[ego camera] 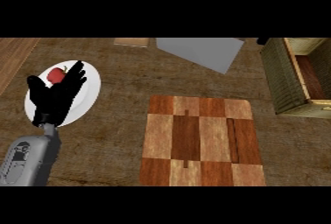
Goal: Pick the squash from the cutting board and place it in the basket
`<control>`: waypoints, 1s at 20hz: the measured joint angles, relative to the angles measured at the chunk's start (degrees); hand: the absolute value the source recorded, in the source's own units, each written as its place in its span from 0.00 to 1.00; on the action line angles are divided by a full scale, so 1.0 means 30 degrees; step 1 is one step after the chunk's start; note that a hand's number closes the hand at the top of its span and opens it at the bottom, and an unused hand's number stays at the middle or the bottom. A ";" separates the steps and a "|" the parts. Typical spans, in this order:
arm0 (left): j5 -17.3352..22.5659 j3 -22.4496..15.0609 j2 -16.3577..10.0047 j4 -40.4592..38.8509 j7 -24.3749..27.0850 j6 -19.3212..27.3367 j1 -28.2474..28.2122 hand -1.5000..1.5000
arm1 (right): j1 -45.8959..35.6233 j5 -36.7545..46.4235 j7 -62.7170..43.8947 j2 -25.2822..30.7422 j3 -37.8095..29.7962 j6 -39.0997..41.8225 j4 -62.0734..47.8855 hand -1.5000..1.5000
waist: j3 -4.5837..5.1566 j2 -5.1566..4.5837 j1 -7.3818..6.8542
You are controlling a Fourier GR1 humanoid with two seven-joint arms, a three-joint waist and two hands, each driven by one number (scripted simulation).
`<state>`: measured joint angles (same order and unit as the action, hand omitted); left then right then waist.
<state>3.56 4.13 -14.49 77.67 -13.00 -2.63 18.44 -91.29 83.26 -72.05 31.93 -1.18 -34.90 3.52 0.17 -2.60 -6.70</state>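
The checkered wooden cutting board (200,140) lies in the middle of the counter, and no squash shows on it or anywhere else in the head view. The woven basket (283,74) stands at the right edge, partly cut off; the part of its inside that shows has only a brown floor. My left hand (55,94) rests at the left with its fingers straight and pointing up, holding nothing. My right hand is out of view.
A white plate (92,85) with a red apple (57,75) lies under and behind my left hand. A grey sheet (200,50) and a tan block (131,41) sit at the back edge.
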 measured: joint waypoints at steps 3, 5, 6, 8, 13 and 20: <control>-0.0015 0.0083 -0.0093 0.0051 0.0027 0.0000 -0.0128 0.50 | 0.0438 -0.0021 0.0095 0.0022 -0.0173 -0.0482 0.0058 1.00 | -0.0022 0.0076 0.0177; 0.0077 0.0260 -0.0269 -0.0048 -0.0013 -0.0097 -0.0131 0.50 | 0.0824 -0.0060 0.0148 -0.0006 -0.0324 -0.0836 0.0076 1.00 | -0.0025 0.0118 0.0331; 0.0078 0.0273 -0.0251 -0.0025 -0.0020 -0.0067 -0.0179 0.50 | 0.0978 -0.0063 0.0165 -0.0068 -0.0387 -0.1011 0.0094 1.00 | -0.0029 0.0158 0.0403; 0.0125 0.0415 -0.0244 -0.0185 0.0086 -0.0018 -0.0292 0.50 | 0.1387 0.0085 0.0197 0.0250 -0.0383 -0.1384 0.0086 0.00 | -0.0016 0.0174 0.0582; 0.0079 0.0415 -0.0177 -0.0096 0.0256 0.0040 -0.0623 0.50 | 0.2379 -0.0096 0.0272 0.1139 -0.0980 -0.2487 0.0101 0.00 | -0.0028 0.0230 0.0745; 0.0167 0.0475 -0.0238 0.0060 0.0197 -0.0099 -0.0781 0.50 | 0.3330 0.0084 0.0024 0.0846 -0.1286 -0.3808 0.0364 0.00 | -0.0043 0.0292 0.0741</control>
<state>4.07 5.55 -15.20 77.85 -12.41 -2.93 16.10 -81.30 83.51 -71.98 34.47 -5.03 -46.32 4.61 0.05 -1.72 -4.47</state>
